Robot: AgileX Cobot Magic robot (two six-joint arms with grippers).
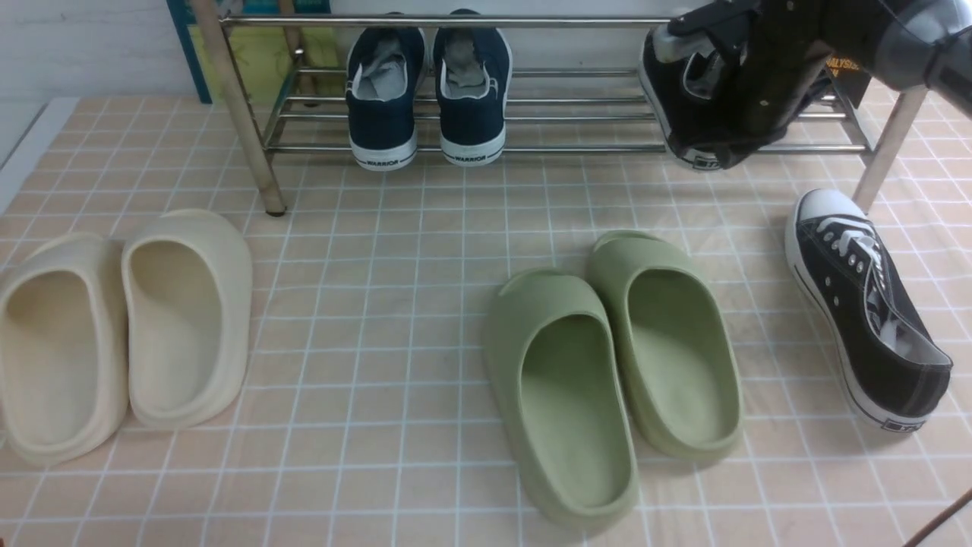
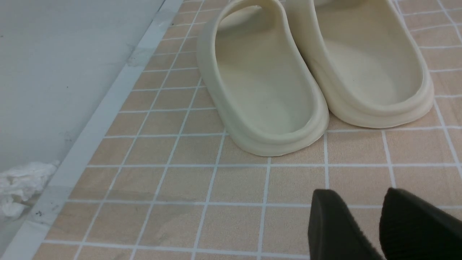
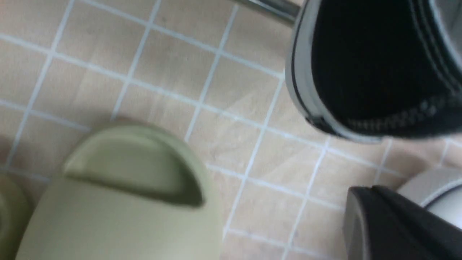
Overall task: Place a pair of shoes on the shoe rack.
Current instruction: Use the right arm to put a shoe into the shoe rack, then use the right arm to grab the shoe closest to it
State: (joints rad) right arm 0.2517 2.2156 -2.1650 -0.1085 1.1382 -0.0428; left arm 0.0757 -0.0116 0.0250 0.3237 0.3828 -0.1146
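olive green slippers (image 1: 566, 410) are seen closest to the lens, set side by side on the tiled floor (image 1: 395, 304) a little right of the middle of its near edge, heels toward that edge. along the far edge the shoe rack (image 1: 569, 22) is stretched, its shiny bars carried between upright posts; the left front post (image 1: 241, 114) is planted inward of the left edge and the right front post (image 1: 890, 144) towards the right edge. cream slippers (image 1: 186, 319) are placed side by side at the left edge, well apart from the green pair. navy sneakers (image 1: 383, 99) marked "warrior" are stood together on the rack's lower bars, left of its middle, heels outward. one black sneaker (image 1: 676, 121) is found on the lower bars at the rack's right end, its heel hanging past the front bar; the other black sneaker (image 1: 866, 304) is laid on the floor towards the right edge, tipped onto its side, its white toe cap just beside the right front post and its heel turned to the near edge. the right gripper (image 1: 748, 99) is held over the heel of the sneaker on the rack; its jaws are almost shut, not clamped on the shoe. in the right wrist view only one finger (image 3: 393, 231) is shown, clear of that heel. the left gripper (image 2: 362, 207) is held low over bare tiles near the cream slippers' heels, its fingers spread with nothing between them.
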